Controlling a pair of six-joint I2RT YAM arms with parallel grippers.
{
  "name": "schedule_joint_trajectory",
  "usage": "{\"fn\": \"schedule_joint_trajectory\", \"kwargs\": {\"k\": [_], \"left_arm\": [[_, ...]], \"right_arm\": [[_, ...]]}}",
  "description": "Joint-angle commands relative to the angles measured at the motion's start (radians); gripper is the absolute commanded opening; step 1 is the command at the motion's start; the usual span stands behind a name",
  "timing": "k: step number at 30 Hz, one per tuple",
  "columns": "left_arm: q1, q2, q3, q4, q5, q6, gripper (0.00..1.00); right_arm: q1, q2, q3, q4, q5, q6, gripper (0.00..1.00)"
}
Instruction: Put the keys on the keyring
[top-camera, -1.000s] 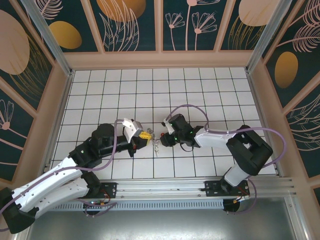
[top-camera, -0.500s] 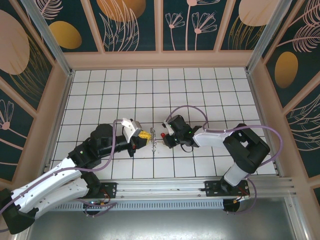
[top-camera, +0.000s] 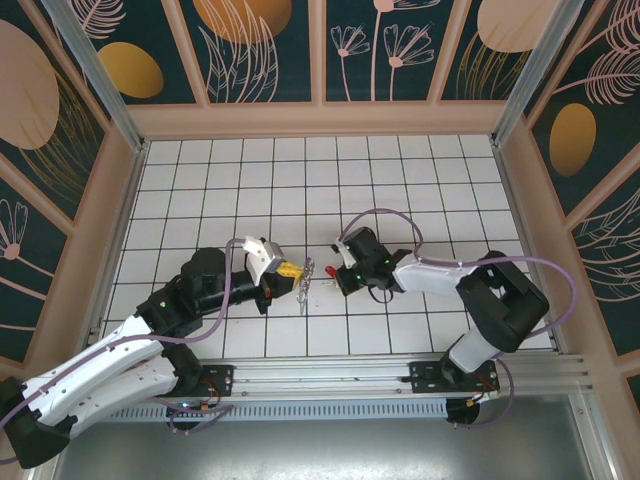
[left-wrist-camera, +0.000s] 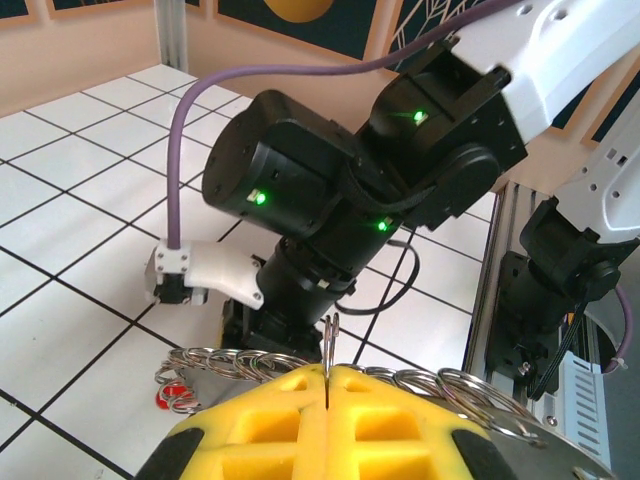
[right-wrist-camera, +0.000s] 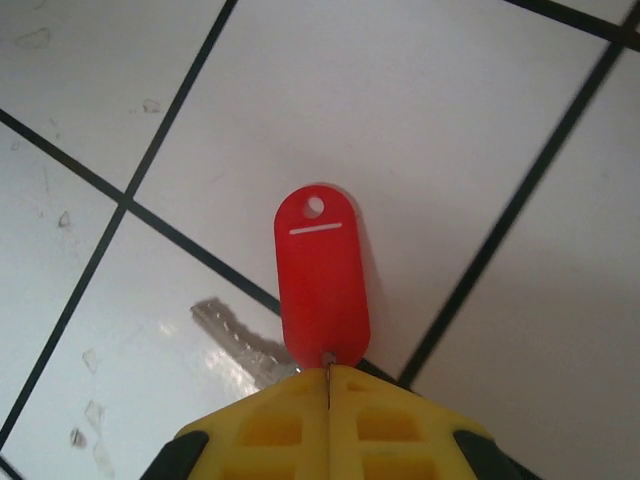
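Observation:
My left gripper (top-camera: 293, 270) (left-wrist-camera: 328, 371) is shut on the keyring (left-wrist-camera: 331, 338), a thin metal loop standing up edge-on from between the yellow fingertips. Several silvery rings (left-wrist-camera: 235, 360) hang on it to either side, and the bundle (top-camera: 304, 285) dangles just below the fingertips. Facing it from the right, my right gripper (top-camera: 336, 273) (right-wrist-camera: 328, 372) is shut on one of the keys. That key's red plastic head (right-wrist-camera: 321, 280) sticks out past the fingertips over a white tile, and its silver blade (right-wrist-camera: 240, 345) angles off to the left. A small gap separates the two grippers.
The floor is white tile with black grid lines (top-camera: 400, 180), walled on three sides. An aluminium rail (top-camera: 330, 375) runs along the near edge by both arm bases. Purple cables (top-camera: 380, 215) loop above the right arm. The right arm's black wrist (left-wrist-camera: 330, 200) looms close ahead of the left gripper.
The right gripper has closed on the red-headed key and drawn back slightly to the right. The left gripper stays shut on the keyring, which hangs a little further left.

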Motion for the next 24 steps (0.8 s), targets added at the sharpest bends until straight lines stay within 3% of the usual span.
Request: {"fn": "schedule_joint_trajectory", "kwargs": {"k": [1, 6, 17, 24], "left_arm": [[0.001, -0.009, -0.001, 0.037, -0.007, -0.018, 0.0], [0.002, 0.0, -0.002, 0.053, -0.002, -0.01, 0.0], [0.001, -0.006, -0.007, 0.066, 0.008, -0.017, 0.0], [0.001, 0.019, -0.007, 0.077, 0.013, -0.015, 0.0]], "right_arm": [[-0.008, -0.058, 0.021, -0.188, -0.024, -0.02, 0.0], [-0.029, -0.131, 0.009, -0.236, -0.015, 0.022, 0.0], [-0.075, 0.026, 0.1, -0.173, -0.017, -0.024, 0.0], [-0.144, -0.015, 0.077, -0.139, 0.012, -0.021, 0.17]]}}
